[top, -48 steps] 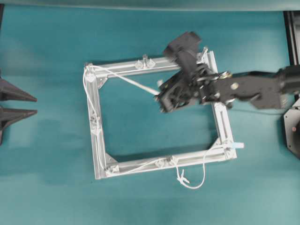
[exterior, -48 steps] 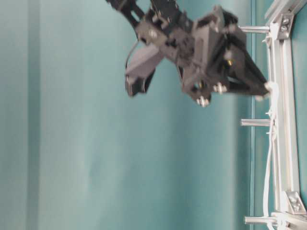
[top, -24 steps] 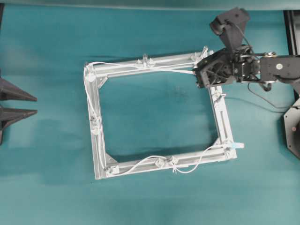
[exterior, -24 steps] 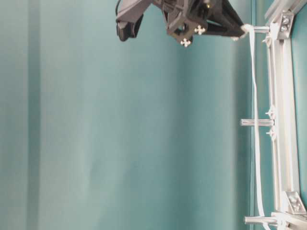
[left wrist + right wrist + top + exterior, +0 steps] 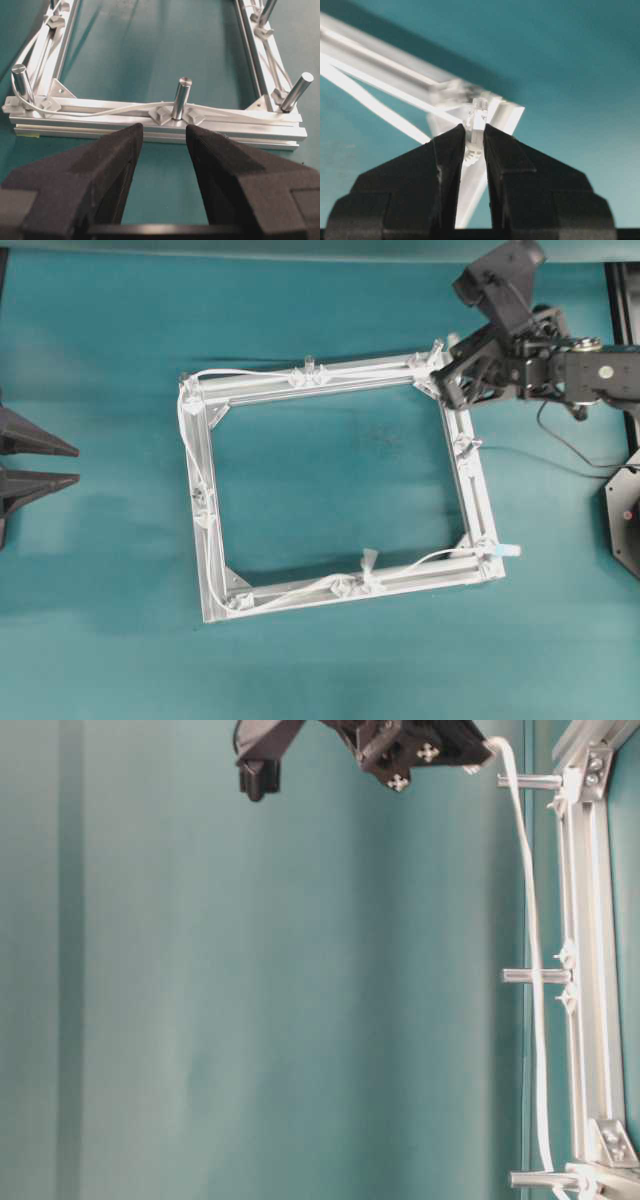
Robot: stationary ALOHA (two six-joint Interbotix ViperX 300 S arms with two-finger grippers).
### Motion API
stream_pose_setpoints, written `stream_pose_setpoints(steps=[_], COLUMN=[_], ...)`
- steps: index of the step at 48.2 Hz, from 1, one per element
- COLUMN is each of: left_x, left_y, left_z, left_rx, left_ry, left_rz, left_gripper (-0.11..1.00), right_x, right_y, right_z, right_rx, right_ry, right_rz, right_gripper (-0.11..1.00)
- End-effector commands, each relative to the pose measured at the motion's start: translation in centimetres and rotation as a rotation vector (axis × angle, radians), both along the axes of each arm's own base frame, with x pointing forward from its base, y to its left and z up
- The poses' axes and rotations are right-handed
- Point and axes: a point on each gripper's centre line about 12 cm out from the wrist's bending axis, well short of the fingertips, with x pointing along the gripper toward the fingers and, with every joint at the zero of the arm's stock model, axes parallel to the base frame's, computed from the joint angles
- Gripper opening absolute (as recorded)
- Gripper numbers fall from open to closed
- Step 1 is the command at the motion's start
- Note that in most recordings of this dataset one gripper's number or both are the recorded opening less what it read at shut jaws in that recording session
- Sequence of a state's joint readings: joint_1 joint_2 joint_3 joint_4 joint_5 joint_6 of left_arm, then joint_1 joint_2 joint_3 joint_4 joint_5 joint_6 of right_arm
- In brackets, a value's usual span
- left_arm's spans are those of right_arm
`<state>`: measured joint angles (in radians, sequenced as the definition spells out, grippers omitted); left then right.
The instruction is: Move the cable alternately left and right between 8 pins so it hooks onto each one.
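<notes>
Right gripper [image 5: 447,382] shifted to frame [image 5: 205,540] corner, pinching cable [image 5: 530,970]

Teal table cover [image 5: 110,640] — matte (faintly creased) — under a square aluminium-rail frame [image 5: 210,540]

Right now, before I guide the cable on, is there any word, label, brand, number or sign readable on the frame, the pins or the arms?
None: no view shows readable text.
Frame: bare aluminium rails, no label visible.
Pins: plain metal, unmarked.
Right gripper, shut on the cable: plain black fingers.
Left gripper: plain black fingers.
Pale blue tab at the frame's corner: too small to tell whether it carries print.
</notes>
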<state>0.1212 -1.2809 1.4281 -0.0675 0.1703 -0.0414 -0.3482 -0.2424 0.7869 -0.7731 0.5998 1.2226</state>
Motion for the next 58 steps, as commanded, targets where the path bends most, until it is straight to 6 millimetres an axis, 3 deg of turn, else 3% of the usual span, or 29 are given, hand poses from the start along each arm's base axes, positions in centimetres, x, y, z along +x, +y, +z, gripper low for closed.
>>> stream_pose_setpoints(steps=[1, 10, 20, 34, 41, 58], left_x=[0.2, 0.2, 0.2, 0.2, 0.2, 0.2], left_y=[0.0, 0.0, 0.0, 0.0, 0.0, 0.0], left_z=[0.6, 0.6, 0.6, 0.6, 0.6, 0.6], left_rx=[-0.001, -0.001, -0.003, -0.001, -0.001, -0.003], left_ry=[-0.012, -0.014, -0.014, -0.014, -0.012, -0.013], left_rz=[0.0, 0.0, -0.001, -0.001, 0.0, -0.001], left_gripper=[0.53, 0.53, 0.53, 0.53, 0.53, 0.53], right_x=[-0.5, -1.8, -1.8, -2.7, -3.3, -5.1], right_y=[-0.8, -2.7, -5.0, -6.5, -6.5, -4.1], right_z=[2.2, 2.8, 2.1, 0.6, -1.1, -5.0], right_rx=[-0.053, -0.09, -0.092, -0.074, -0.034, 0.098], right_ry=[-0.04, -0.071, -0.109, -0.092, -0.085, -0.115], right_rz=[-0.022, -0.064, -0.063, -0.098, -0.106, -0.144], right_gripper=[0.15, 0.15, 0.15, 0.15, 0.15, 0.15])
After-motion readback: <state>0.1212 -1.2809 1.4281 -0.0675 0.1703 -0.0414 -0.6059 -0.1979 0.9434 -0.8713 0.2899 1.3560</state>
